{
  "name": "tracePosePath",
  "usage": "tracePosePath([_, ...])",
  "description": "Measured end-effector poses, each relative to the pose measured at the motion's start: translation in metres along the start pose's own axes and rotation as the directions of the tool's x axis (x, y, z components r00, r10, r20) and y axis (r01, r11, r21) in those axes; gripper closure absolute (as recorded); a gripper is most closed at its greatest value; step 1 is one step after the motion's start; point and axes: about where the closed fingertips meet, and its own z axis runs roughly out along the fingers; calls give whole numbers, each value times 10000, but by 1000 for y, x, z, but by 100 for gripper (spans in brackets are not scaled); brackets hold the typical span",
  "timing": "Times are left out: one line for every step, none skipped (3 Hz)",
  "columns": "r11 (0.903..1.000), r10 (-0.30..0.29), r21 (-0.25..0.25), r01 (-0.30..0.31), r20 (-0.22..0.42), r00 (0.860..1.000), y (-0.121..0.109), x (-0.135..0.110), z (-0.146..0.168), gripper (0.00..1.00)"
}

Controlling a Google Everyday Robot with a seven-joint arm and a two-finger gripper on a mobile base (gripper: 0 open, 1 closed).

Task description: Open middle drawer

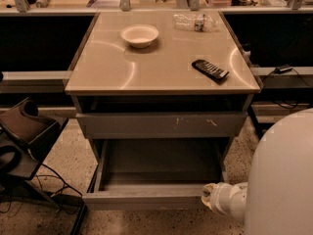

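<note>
Camera view: one middle drawer (146, 200) open, claw (210, 198) at its front corner

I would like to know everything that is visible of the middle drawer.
The middle drawer is wide, shallow and grey, with a smooth tray interior that shows nothing inside. It stands pulled far out, level, below the scratched grey front. Its own front is plain, without a handle. The gripper is at the right end of that front; whether it touches cannot be told.
</note>
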Motion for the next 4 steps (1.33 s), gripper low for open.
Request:
tracePosePath([10000,0,0,0,0,10000,0,0,0,100])
tracePosePath([10000,0,0,0,0,10000,-1,-1,-2,100])
tracePosePath([10000,-16,-58,16,12,10000,16,9,-9,100])
tracePosePath([10000,-16,-58,16,12,10000,15,9,-10,100])
